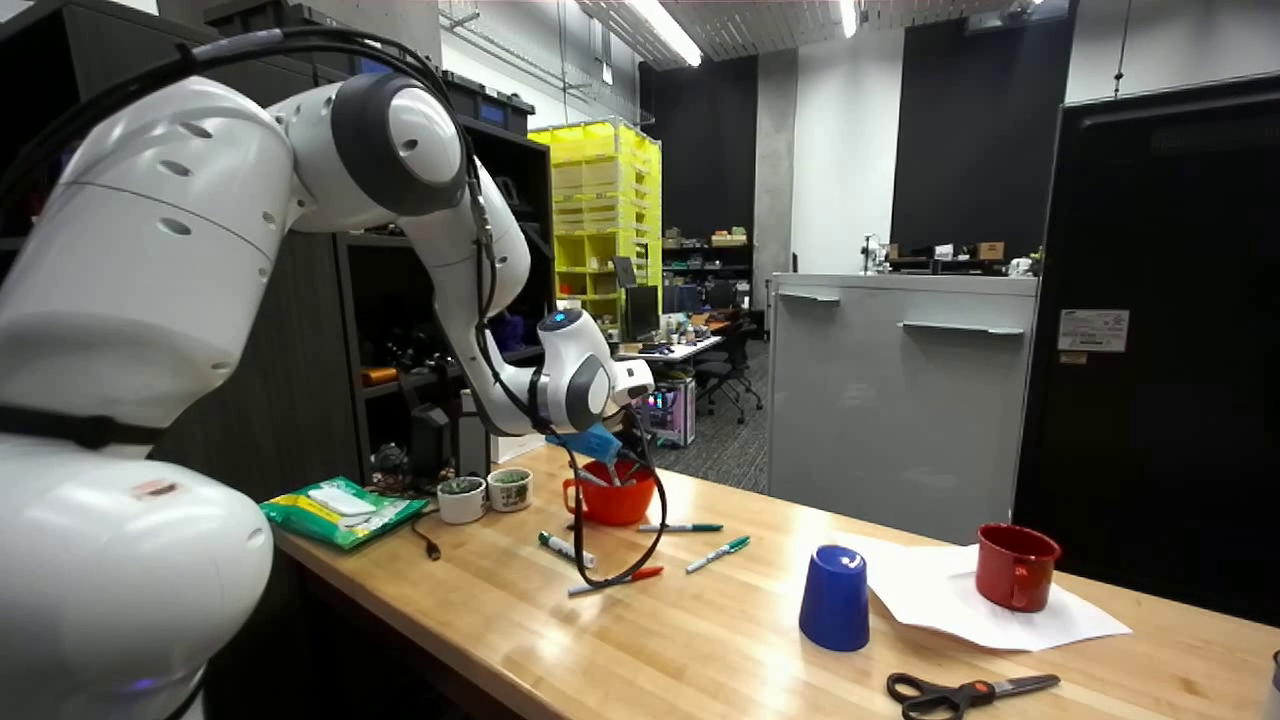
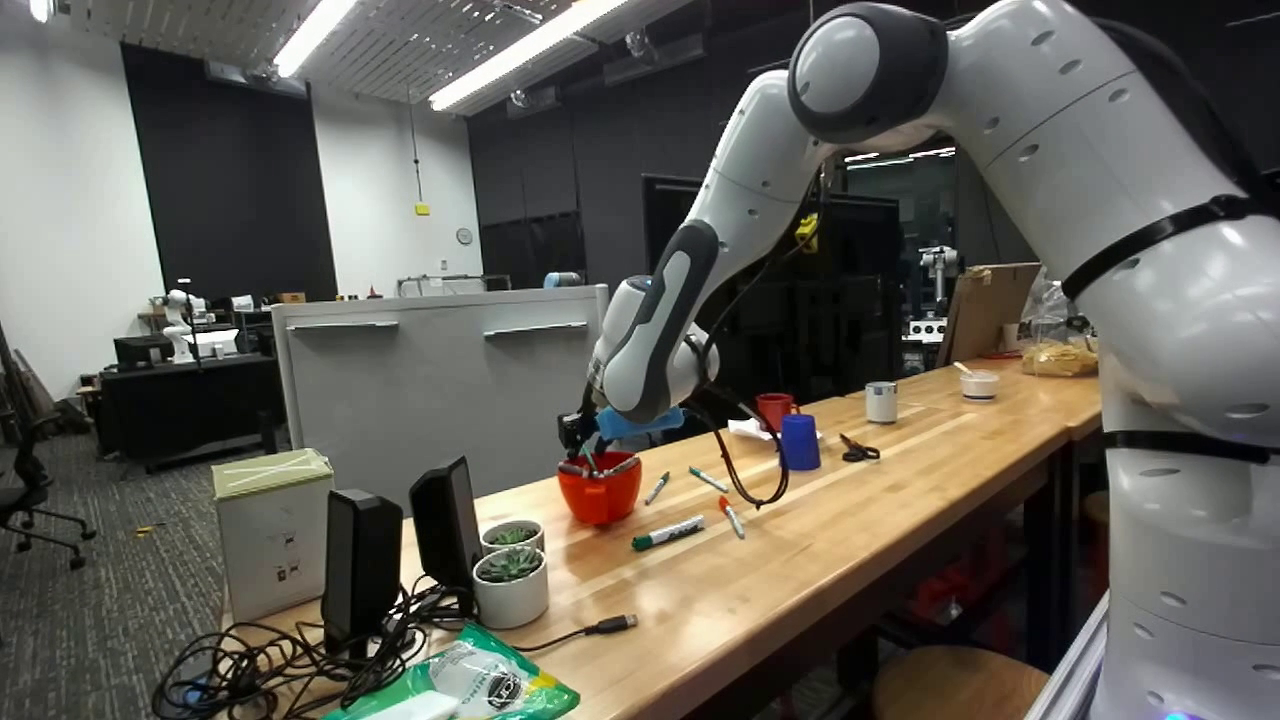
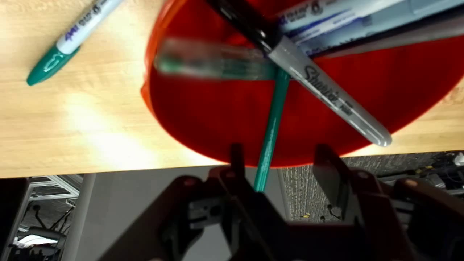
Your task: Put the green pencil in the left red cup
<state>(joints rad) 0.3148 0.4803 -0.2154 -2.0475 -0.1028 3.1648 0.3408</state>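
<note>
The gripper [image 3: 281, 156] is spread wide, the gap between its two fingers [image 3: 237, 157] much broader than a pencil, and it grasps nothing. One green pencil [image 3: 272, 130] stands tilted in the orange-red cup [image 2: 600, 505], its lower end among the markers there, its upper end rising past the rim between the fingers, nearer one than the other; whether it touches that finger is unclear. In the wrist view one grey marker with a black cap [image 3: 326, 90] lies across several other markers in the cup, too crowded to count.

On the table [image 1: 700, 640], near the cup, lie four loose markers: one thick green-capped marker [image 1: 567, 551], two slim green-capped markers [image 1: 718, 555] and one red-capped marker [image 2: 732, 518]. Also near are two white pots [image 2: 515, 602] of succulents, with two black speakers [image 2: 362, 560] beyond.

Farther from the hand stand one blue cup [image 1: 835, 605], mouth down, and one dark red mug [image 1: 1005, 570], upright on white paper [image 1: 930, 595]. One pair of scissors [image 1: 975, 692] lies near the blue cup. Farther still are one white can [image 2: 881, 403] and one small white tub [image 2: 979, 386].
</note>
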